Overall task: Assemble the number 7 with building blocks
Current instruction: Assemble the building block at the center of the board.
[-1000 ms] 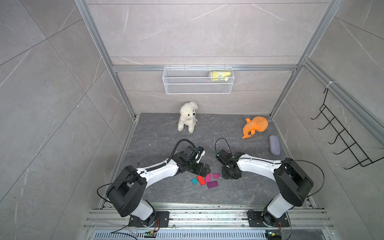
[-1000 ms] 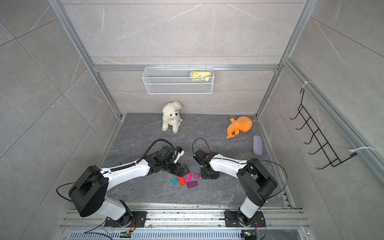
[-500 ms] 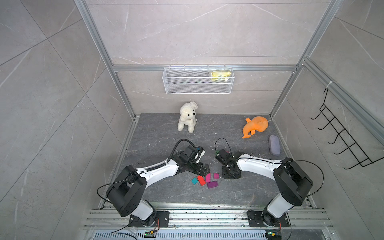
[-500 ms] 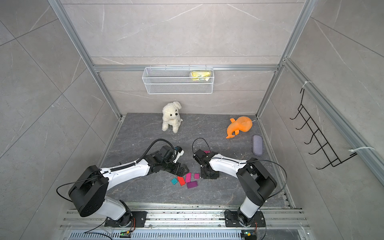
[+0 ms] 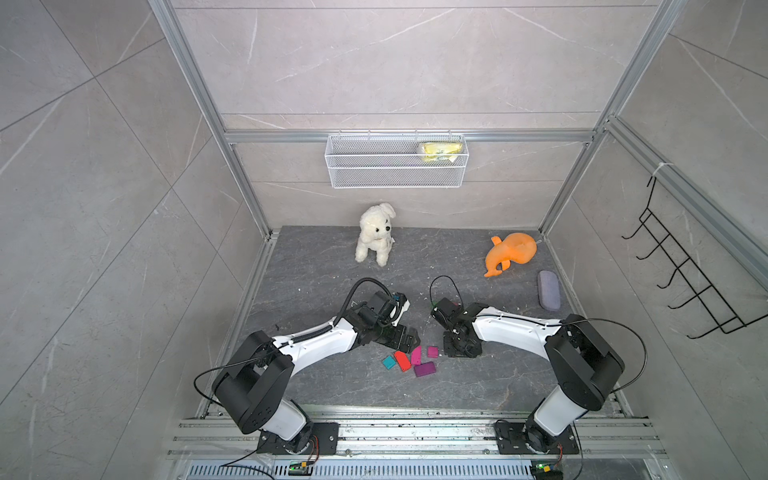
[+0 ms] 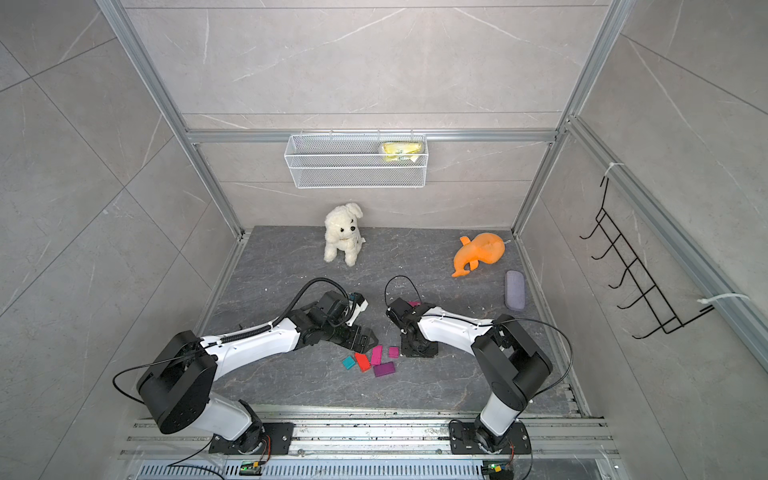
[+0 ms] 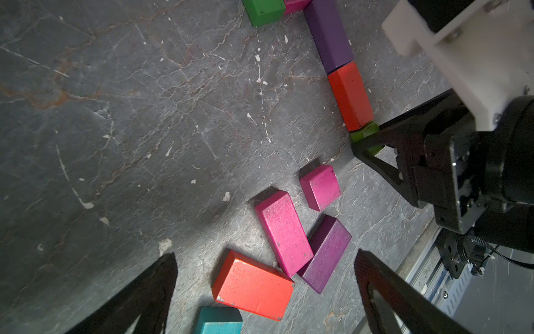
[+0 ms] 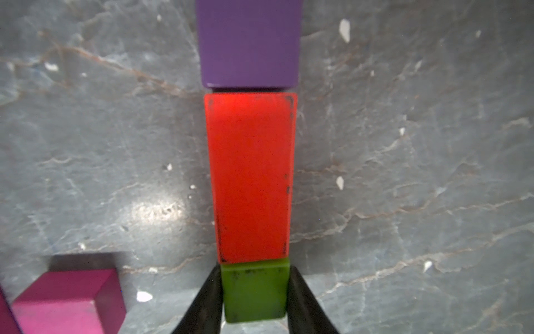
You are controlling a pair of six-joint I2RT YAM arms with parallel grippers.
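The number 7 lies flat in the left wrist view: a green block and a magenta one form the bar, and a purple block and a red block form the stem. My right gripper is part open around a small green block that touches the red block's end. My left gripper hangs open above loose building blocks: red, magenta, purple, a small magenta and teal. In both top views the right arm hides most of the 7.
A white plush dog and an orange toy sit at the back of the floor. A grey-lilac case lies by the right wall. A wire basket hangs on the back wall, and a black hook rack on the right.
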